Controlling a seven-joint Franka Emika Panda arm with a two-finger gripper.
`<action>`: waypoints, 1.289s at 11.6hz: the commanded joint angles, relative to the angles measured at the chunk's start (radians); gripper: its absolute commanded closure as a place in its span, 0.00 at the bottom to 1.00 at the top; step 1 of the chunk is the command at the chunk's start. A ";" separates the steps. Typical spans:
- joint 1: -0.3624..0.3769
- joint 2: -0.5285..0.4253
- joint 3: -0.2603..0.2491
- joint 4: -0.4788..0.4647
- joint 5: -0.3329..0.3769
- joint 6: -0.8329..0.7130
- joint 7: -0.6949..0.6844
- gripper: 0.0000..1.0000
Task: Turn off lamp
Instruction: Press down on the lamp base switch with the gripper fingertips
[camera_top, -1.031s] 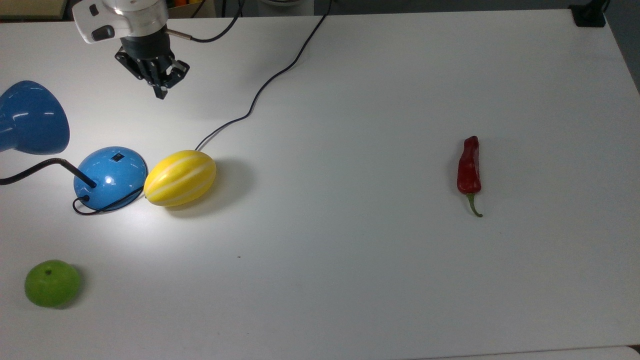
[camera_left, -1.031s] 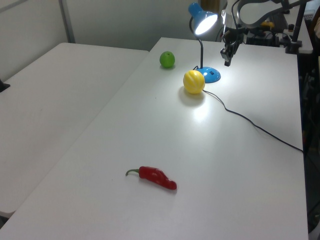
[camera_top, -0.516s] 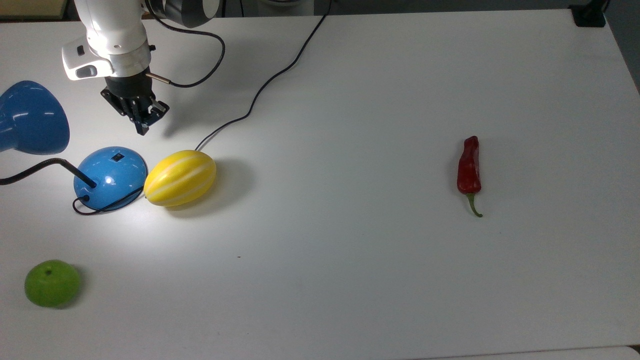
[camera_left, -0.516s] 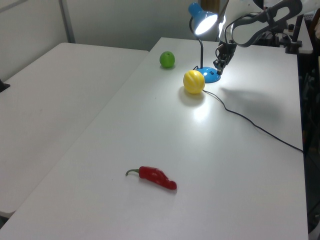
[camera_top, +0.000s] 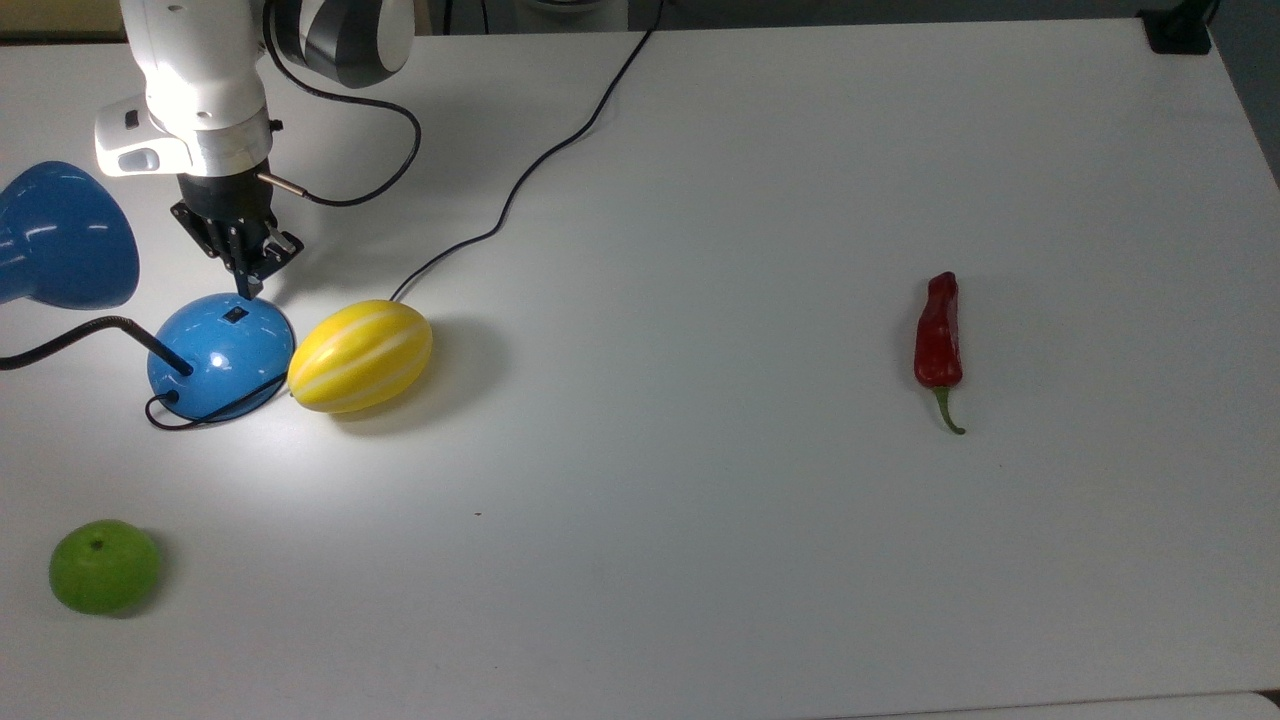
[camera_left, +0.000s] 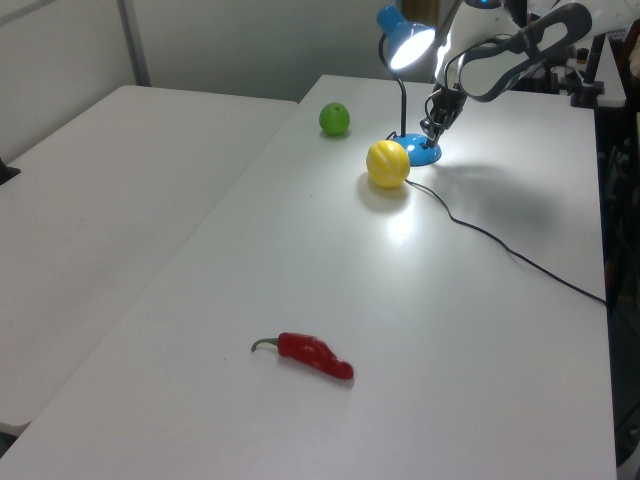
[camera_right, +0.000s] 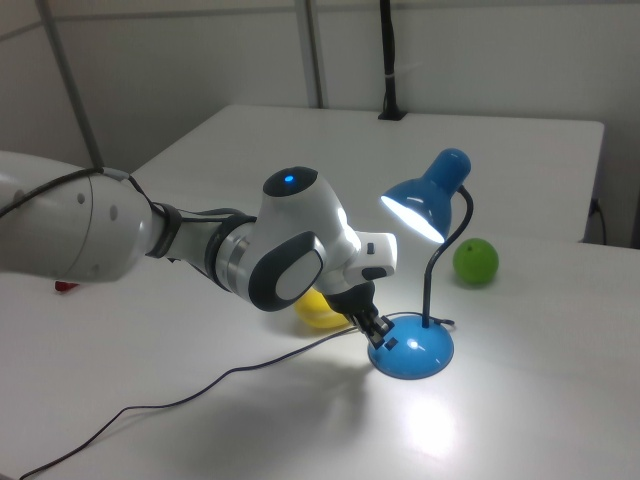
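Observation:
The blue lamp is lit, and its cone shade (camera_top: 60, 235) throws light on the table. Its glossy dome base (camera_top: 222, 352) carries a small black switch (camera_top: 235, 314) and stands beside the yellow striped melon (camera_top: 360, 355). My gripper (camera_top: 246, 288) points down at the base's far edge, just above the switch in the top view, with its fingers shut together and nothing held. In the right view the gripper (camera_right: 376, 330) tip sits right at the base (camera_right: 412, 350), close to the switch (camera_right: 392, 343). The left view has the gripper (camera_left: 430, 131) directly over the base (camera_left: 422, 151).
A green apple (camera_top: 105, 565) lies near the table's front left corner in the top view. A red chili pepper (camera_top: 938, 335) lies far off at the top view's right. The lamp's black cord (camera_top: 520, 185) runs across the table behind the melon.
My gripper has come down and toward the top view's left, from above the table behind the lamp to the edge of the dome base. The lamp stays lit.

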 joint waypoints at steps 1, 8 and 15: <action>-0.004 0.027 0.000 0.010 0.009 0.038 0.031 1.00; -0.003 0.048 0.000 0.016 0.003 0.081 0.076 1.00; 0.000 0.058 -0.001 0.006 -0.003 0.058 0.073 1.00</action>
